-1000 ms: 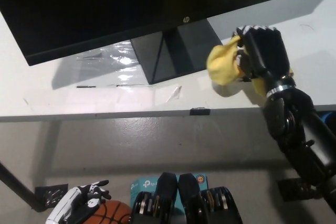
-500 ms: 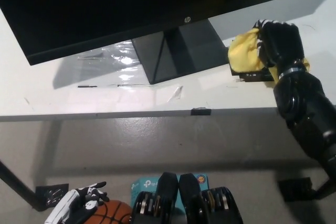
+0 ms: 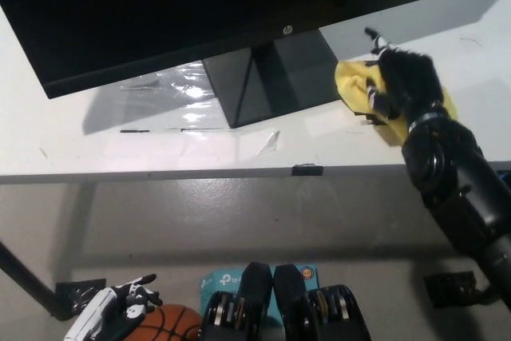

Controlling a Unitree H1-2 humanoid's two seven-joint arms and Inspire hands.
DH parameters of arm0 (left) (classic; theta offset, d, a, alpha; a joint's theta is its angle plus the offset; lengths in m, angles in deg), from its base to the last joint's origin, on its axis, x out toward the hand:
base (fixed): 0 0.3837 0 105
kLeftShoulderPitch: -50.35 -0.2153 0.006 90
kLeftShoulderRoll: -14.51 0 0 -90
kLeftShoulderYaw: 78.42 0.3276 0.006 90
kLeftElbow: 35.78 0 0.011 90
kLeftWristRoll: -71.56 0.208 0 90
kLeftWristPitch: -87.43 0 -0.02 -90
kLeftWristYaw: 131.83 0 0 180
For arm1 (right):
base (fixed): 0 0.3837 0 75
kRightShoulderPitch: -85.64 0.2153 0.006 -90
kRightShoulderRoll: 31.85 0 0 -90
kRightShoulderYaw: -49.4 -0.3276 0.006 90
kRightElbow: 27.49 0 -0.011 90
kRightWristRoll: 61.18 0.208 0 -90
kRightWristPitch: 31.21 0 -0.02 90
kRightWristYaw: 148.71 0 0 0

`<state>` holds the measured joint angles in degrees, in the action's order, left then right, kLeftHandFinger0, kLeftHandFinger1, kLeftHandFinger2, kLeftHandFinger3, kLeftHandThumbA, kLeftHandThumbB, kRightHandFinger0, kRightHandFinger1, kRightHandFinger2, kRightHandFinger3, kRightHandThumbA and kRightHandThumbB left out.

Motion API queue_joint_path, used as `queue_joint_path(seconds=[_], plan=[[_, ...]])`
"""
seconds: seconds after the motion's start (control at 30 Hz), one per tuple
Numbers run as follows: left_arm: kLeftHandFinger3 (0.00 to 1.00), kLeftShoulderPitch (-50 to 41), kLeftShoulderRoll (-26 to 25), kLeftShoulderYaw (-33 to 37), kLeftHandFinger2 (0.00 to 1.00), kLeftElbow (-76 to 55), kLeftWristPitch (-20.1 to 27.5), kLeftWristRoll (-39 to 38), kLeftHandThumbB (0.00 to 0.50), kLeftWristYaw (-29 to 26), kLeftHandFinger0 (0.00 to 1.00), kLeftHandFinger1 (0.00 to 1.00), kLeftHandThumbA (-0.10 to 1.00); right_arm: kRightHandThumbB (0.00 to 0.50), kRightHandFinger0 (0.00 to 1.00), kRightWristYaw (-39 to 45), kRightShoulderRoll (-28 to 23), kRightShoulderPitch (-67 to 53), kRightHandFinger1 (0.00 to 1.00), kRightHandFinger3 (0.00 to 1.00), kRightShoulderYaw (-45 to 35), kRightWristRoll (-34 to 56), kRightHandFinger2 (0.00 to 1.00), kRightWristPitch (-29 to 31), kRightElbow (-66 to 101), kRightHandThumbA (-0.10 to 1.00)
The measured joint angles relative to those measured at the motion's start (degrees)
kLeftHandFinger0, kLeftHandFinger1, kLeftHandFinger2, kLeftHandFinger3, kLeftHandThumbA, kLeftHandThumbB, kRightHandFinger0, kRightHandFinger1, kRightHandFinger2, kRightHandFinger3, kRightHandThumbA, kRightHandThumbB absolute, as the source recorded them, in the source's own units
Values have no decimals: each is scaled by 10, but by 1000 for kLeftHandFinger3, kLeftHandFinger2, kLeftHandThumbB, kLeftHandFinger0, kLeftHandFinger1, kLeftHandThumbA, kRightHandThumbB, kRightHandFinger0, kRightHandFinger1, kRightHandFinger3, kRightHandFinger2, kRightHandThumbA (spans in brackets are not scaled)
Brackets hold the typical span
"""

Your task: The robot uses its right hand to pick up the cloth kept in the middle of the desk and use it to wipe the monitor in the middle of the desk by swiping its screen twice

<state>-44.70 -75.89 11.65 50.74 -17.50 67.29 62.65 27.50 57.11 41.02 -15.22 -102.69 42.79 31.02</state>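
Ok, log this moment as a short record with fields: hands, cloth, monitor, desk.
right hand: black right hand open against the yellow cloth, low over the desk, right of the monitor stand
left hand: white left hand hangs below the desk at lower left, by a basketball, holding nothing
monitor: monitor upright, screen dark
desk: white desk

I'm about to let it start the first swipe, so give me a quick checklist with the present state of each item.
1. Cloth held in right hand: not ok, the hand is open.
2. Cloth lifted to the screen: not ok, it is low beside the monitor stand.
3. Monitor upright on the desk: ok.
4. Cloth covering the fingers for wiping: cannot tell.
5. Left hand out of the way, low beside the basketball: ok.
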Motion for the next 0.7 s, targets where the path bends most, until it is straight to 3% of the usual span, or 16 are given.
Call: queue_joint_path(seconds=[0.03, 0.13, 0.17, 0.4, 0.53, 0.7], plan=[[1000, 0, 0, 0, 931, 0, 0, 0, 60, 0, 852, 857, 285, 370, 1000, 13, 0, -7, 1000, 1000, 0, 0, 1000, -7, 15, 734], [1000, 0, 0, 0, 923, 0, 0, 0, 74, 0, 858, 850, 309, 363, 1000, 46, 1, -25, 1000, 1000, 0, -2, 1000, -23, 43, 769], [1000, 0, 0, 0, 921, 0, -1, 0, 69, 0, 856, 849, 301, 401, 1000, 61, 1, -31, 1000, 1000, -1, -4, 1000, -30, 56, 781], [1000, 2, 0, -3, 909, 0, 0, 0, 63, 0, 813, 840, 264, 459, 1000, 145, 2, -49, 1000, 1000, -45, -25, 1000, -71, 116, 851], [1000, 3, 0, -5, 920, 0, 0, 0, 60, 0, 816, 845, 284, 453, 1000, 181, 2, -52, 1000, 1000, -68, -46, 1000, -85, 137, 882], [1000, 4, -1, -5, 917, 0, 0, 1, 66, 0, 845, 855, 294, 418, 1000, 219, -4, -94, 1000, 1000, -75, -61, 1000, -95, 228, 825]])
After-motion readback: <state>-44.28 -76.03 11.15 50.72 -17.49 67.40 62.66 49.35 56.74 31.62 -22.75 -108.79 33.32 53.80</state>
